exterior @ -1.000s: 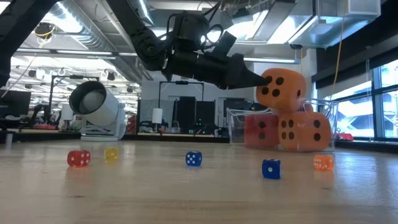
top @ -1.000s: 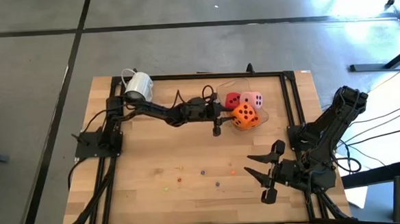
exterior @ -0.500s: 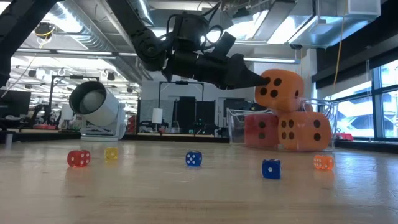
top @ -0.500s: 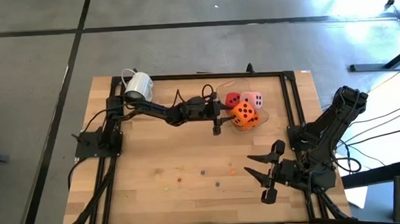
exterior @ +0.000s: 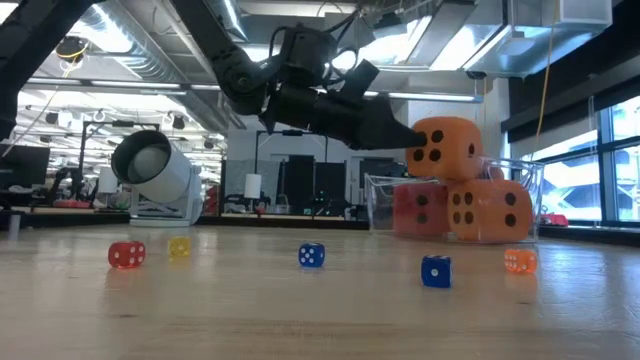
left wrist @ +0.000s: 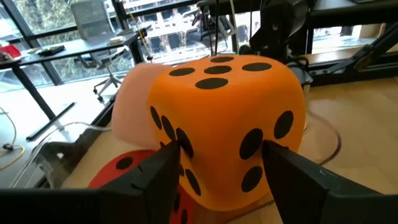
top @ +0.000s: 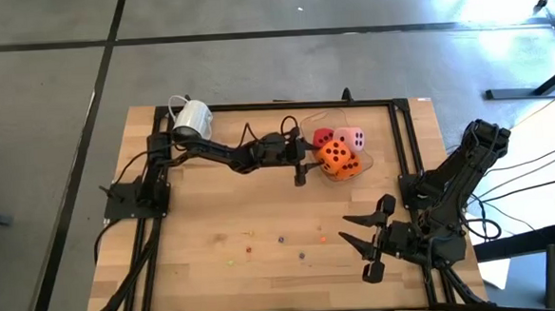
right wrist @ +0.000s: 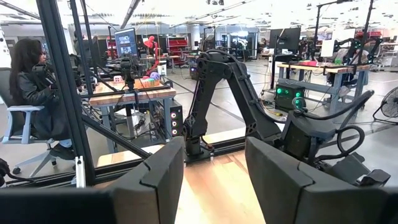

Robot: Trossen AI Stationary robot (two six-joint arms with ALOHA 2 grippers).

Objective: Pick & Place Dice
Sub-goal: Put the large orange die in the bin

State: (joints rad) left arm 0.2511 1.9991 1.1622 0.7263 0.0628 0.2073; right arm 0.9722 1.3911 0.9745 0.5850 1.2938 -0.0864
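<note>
Four soft dice sit piled in a clear container (exterior: 531, 176) at the table's far right. The red die (exterior: 416, 210) and an orange die (exterior: 488, 210) stand on its floor. A second orange die (exterior: 447, 150) rests tilted on top of those two. The pink die (top: 352, 139) is behind them. My left gripper (left wrist: 221, 155) reaches in level from the table's left, open, with a fingertip on either side of the top orange die's (left wrist: 230, 106) near corner. My right gripper (top: 361, 251) hangs open over the near right with nothing between its fingers (right wrist: 155, 180). My left gripper has its fingertips (left wrist: 169, 154) right beside the top orange die's two near faces (left wrist: 249, 146), coming level from the table's left. I cannot tell whether they touch it. The die lies on the red die and the lower orange die, tilted.
A white cylindrical device stands tilted on its base at the far left. Several tiny coloured dice (exterior: 311, 255) are scattered over the near middle of the table. A black frame (top: 400, 139) borders the work area. A person (right wrist: 31, 87) sits beyond the table.
The top orange die has sunk a little and turned, and now lies on the two dice under it. In the low view my left gripper's fingertip reached over the die's side before. It now ends at the die's edge.
</note>
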